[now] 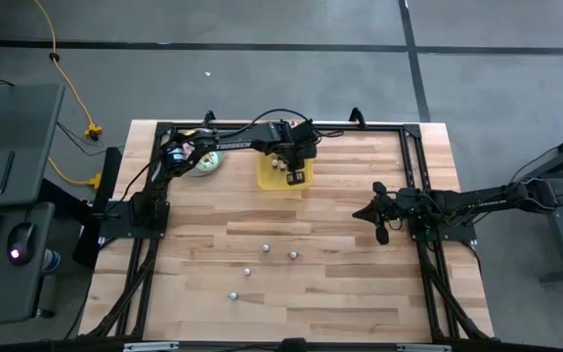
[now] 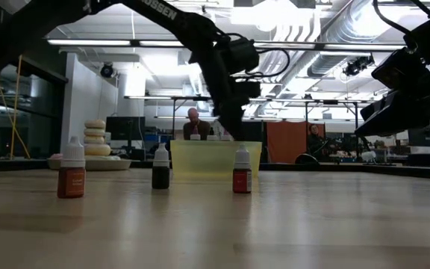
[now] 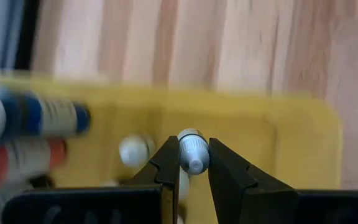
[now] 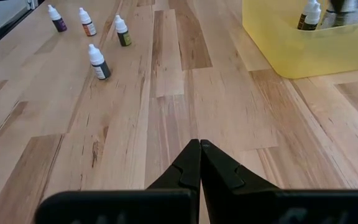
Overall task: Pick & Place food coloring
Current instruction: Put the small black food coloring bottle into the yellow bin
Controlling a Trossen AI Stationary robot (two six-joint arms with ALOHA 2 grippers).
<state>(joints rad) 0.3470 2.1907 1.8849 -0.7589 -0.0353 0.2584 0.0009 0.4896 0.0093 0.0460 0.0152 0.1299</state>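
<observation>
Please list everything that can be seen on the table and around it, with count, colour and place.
Loose bottles: four, small, white caps, standing on the bare wood.
Tray: one, yellow, at the far middle of the table.
Bottles in tray: several; exact count cannot be told.
Held bottle: one, pale, above the tray.
Donuts on a plate: a stack, pale, left of the tray.
Table: one, light wood.
People: two, seated, far behind.
Left gripper: fingers shut on the held bottle.
Right gripper: fingers shut, empty, above bare wood.
</observation>
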